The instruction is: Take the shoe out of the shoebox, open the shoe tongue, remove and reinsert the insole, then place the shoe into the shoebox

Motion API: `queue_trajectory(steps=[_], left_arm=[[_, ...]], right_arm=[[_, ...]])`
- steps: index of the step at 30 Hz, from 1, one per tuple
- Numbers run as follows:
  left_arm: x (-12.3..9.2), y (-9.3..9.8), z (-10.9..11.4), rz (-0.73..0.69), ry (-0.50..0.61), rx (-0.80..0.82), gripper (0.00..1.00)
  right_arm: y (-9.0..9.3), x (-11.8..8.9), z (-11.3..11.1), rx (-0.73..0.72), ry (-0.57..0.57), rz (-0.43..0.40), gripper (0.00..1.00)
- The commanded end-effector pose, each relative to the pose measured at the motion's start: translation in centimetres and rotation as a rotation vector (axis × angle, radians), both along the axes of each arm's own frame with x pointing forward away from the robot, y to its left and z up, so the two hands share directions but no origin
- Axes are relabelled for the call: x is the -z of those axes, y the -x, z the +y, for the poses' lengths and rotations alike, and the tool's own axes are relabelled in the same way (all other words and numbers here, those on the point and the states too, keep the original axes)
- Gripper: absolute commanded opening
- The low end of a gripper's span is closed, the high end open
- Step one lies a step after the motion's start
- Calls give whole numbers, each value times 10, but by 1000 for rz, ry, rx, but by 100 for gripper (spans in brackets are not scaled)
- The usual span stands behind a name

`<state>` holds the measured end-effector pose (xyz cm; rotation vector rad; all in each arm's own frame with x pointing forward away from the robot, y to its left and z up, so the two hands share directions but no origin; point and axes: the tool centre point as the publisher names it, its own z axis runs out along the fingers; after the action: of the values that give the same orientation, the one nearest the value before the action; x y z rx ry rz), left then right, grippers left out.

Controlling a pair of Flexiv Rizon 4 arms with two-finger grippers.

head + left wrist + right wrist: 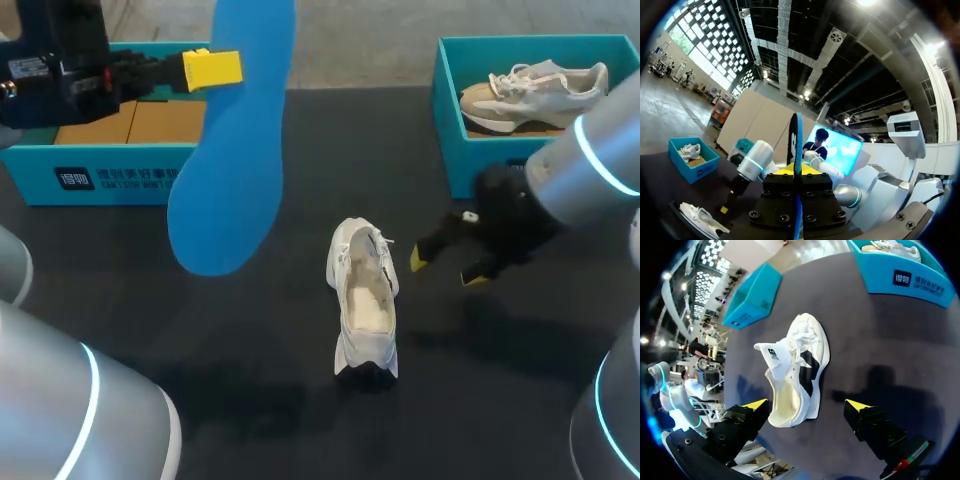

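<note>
So the left hand (213, 68) is pinching the blue insole (232, 150) up in the air, well above the desk (250, 400), at roughly 10 o'clock from the white sneaker (363, 300). In the left wrist view the insole (797, 142) runs edge-on straight through the middle of that hand (796, 172), with a yellow tip pressed on either side, so it looks like a proper grip. My guess is it's held that high to leave the right arm clear room around the sneaker.

The sneaker sits opening-up near the middle of the desk, apart from everything else. The right hand (447, 268) hovers just at its 3 o'clock, fingers spread wide and holding nothing. In the right wrist view the sneaker (796, 367) lies just ahead of the spread hand (806, 405), with the tongue (771, 354) folded out and the opening gaping (looks ready to take the insole back).

The shoebox (100, 165) sits open at 10 o'clock, behind the insole. A second box (452, 120) at 1 o'clock holds a beige sneaker (535, 90).

My read: the insole is out and reinserting it is next. The right hand probably needs to steady the sneaker, since a floppy insole could snag on the tongue or tip it over.
</note>
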<state>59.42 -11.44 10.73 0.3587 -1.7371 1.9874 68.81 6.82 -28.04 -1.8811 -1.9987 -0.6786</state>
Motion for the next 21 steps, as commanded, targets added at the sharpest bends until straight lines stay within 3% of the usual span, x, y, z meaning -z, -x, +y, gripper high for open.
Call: queue_trajectory(steps=[1,5,21], left_arm=[[1,-8,-2,-13,8,14,0],[0,-14,-2,-21,8,16,0],[-2,-25,4,-51,1,0,0]], right_arm=[[1,1,-9,-34,-224,2,100],[-4,-2,-11,-54,-323,18,100],[-5,-2,-12,-41,-328,22,100]])
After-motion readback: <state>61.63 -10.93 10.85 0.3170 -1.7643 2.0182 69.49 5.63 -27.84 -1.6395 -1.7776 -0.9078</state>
